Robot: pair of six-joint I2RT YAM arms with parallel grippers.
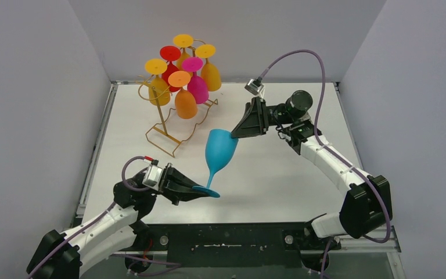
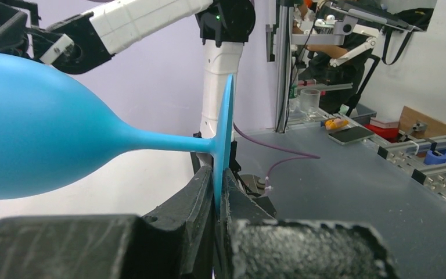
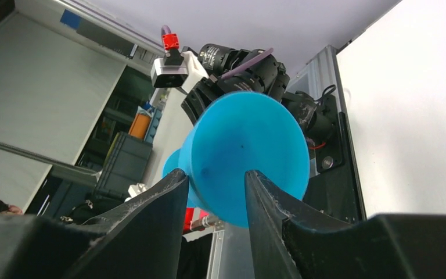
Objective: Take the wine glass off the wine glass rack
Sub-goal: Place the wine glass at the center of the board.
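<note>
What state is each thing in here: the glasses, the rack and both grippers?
blue wine glass: off the rack, tilted, bowl uppermost, held by its foot.
left gripper: shut on the foot of the blue wine glass.
right gripper: jaws apart at the bowl's rim; no firm grip visible.
wine glass rack: standing on the table, loaded.
six other glasses: hanging on the rack, feet up.

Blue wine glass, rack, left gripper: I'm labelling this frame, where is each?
blue wine glass (image 1: 219, 148), top view, on its bowl.
wine glass rack (image 1: 163, 118), top view, on its upright wire.
left gripper (image 1: 197, 190), top view, between its fingertips.
</note>
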